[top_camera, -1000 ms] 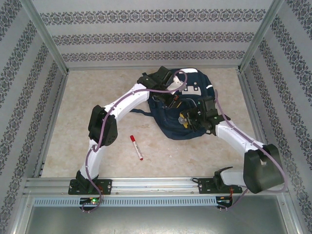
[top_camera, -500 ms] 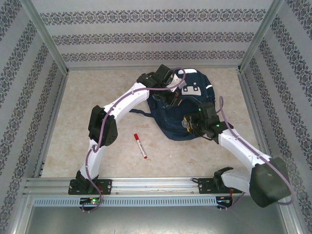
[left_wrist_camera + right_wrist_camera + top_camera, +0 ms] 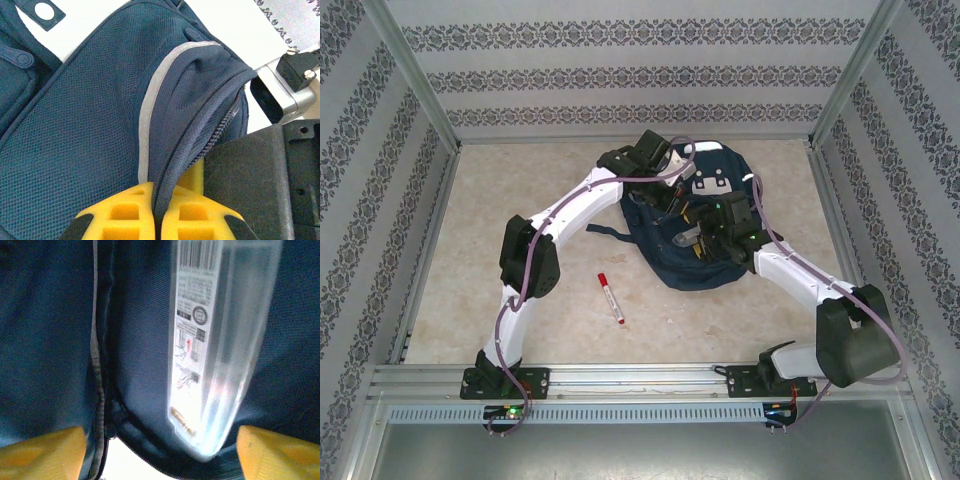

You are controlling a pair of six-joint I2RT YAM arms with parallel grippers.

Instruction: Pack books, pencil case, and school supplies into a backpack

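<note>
one pencil case (image 3: 215, 340) end-on to open right claw (image 3: 160, 455); left claw (image 3: 157, 217) tight on backpack (image 3: 75, 140)

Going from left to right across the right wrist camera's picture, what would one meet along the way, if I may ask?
Yellow fingertip → backpack zipper → clear pencil case → other yellow fingertip.
</note>
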